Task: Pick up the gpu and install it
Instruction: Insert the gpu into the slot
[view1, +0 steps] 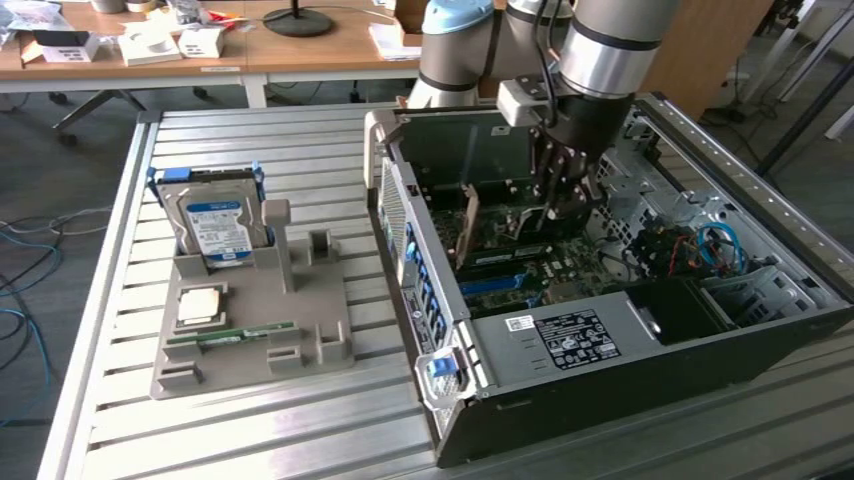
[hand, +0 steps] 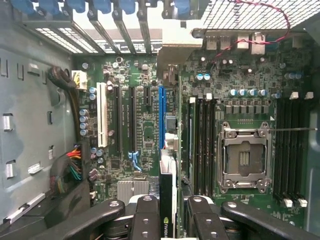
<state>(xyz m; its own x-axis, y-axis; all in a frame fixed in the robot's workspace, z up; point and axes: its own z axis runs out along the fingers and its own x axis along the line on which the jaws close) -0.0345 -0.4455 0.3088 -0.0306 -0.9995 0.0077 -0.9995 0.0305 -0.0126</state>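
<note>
- The tool (hand: 168, 202) pinched the gpu (hand: 166, 225) edge-on inside the open computer case (view1: 534, 425).
- Its edge lined up with the blue slot (hand: 161, 117), memory slots (hand: 202, 145) just beside.

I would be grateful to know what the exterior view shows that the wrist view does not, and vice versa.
Exterior view: the grey parts tray holding a hard drive, beside the open computer case. Wrist view: the empty CPU socket, and the gpu edge-on, gripped in the hand. Both: the hand above the motherboard.
</note>
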